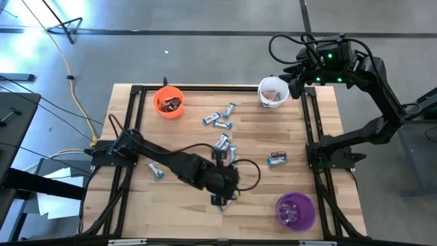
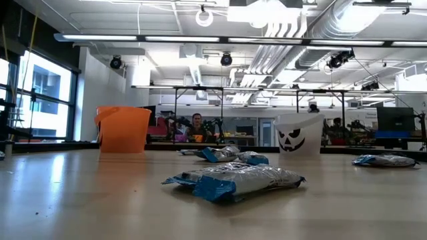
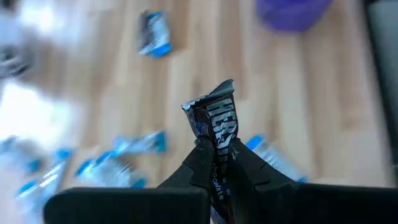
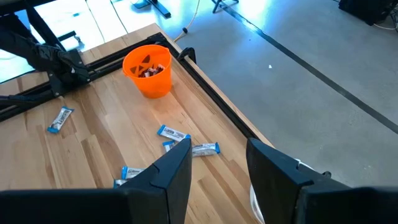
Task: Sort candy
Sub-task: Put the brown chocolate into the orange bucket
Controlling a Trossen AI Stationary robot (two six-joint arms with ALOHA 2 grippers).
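Observation:
My left gripper is near the table's front middle, shut on a dark brown candy that sticks up from between its fingers. Blue-and-white candy pieces lie loose on the wood: three at the back middle, a cluster at the centre, one at the left and one to the right. My right gripper hovers open just beside the white cup at the back right, its jaws holding nothing. In the low view a silver-blue candy lies close up.
The orange cup at the back left holds dark pieces. The purple cup stands at the front right, near my left gripper. Black frame rails run along the table's sides. A person sits in the room behind the table.

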